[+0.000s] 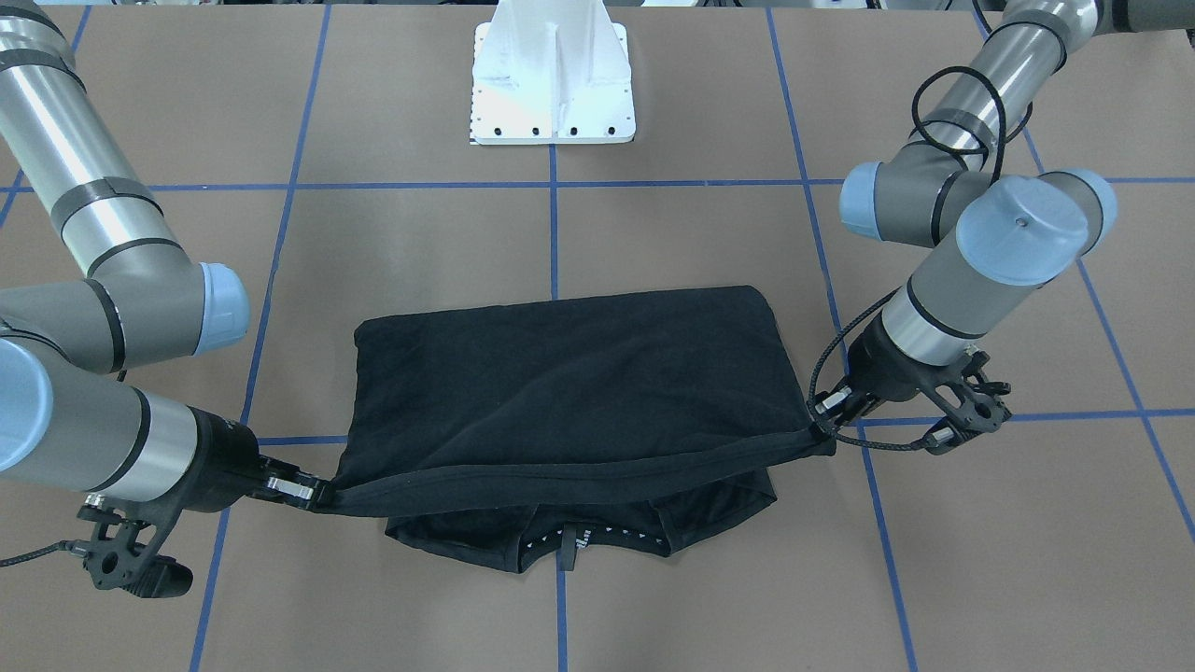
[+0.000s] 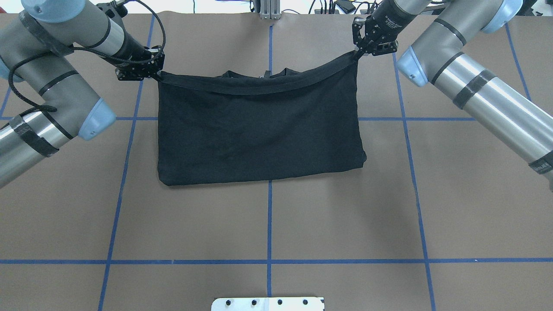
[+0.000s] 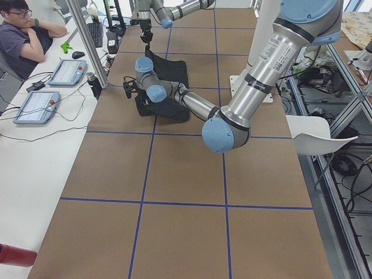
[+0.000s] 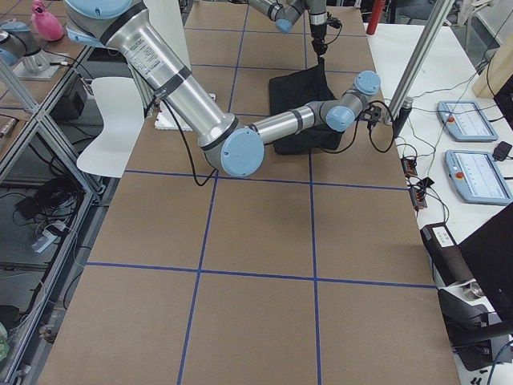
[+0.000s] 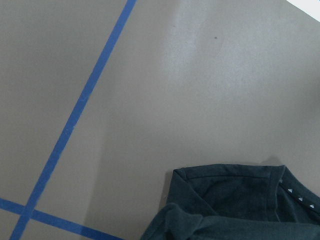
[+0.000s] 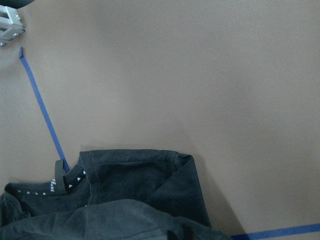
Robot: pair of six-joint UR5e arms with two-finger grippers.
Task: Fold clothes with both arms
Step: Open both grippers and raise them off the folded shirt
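in the overhead view the left arm (image 2: 56, 82) comes in from the left and reaches to the far side of the brown worktop (image 2: 268, 224). the left tool (image 2: 157, 74) has its 2 fingers pressed together on 1 corner of the black t-shirt (image 2: 259, 129), pinching the hem there.

from that corner the hem (image 2: 259, 88) runs as a thick band to the other tool. it is raised off the surface and sags a little in the middle. the t-shirt is doubled over. its upper layer slopes from the held hem down toward the robot and ends in a rounded fold (image 2: 259, 177) that rests on the worktop. the cloth lies across the blue tape lines (image 2: 269, 216) near the middle of the worktop, and what shows of it is plain black with soft creases.

under the raised hem, on the side away from the robot, the collar (image 1: 569, 546) and shoulders lie flat on the worktop. the front-facing view shows a neck label and a row of small white triangles there. each wrist camera looks down on part of this flat layer.

the right tool (image 2: 357, 54) pinches the opposite hem corner, its fingers closed on the cloth. the right arm (image 2: 475, 90) comes in from the right edge. the white pedestal base (image 1: 553, 75) stands well apart from the t-shirt, on the robot's side.
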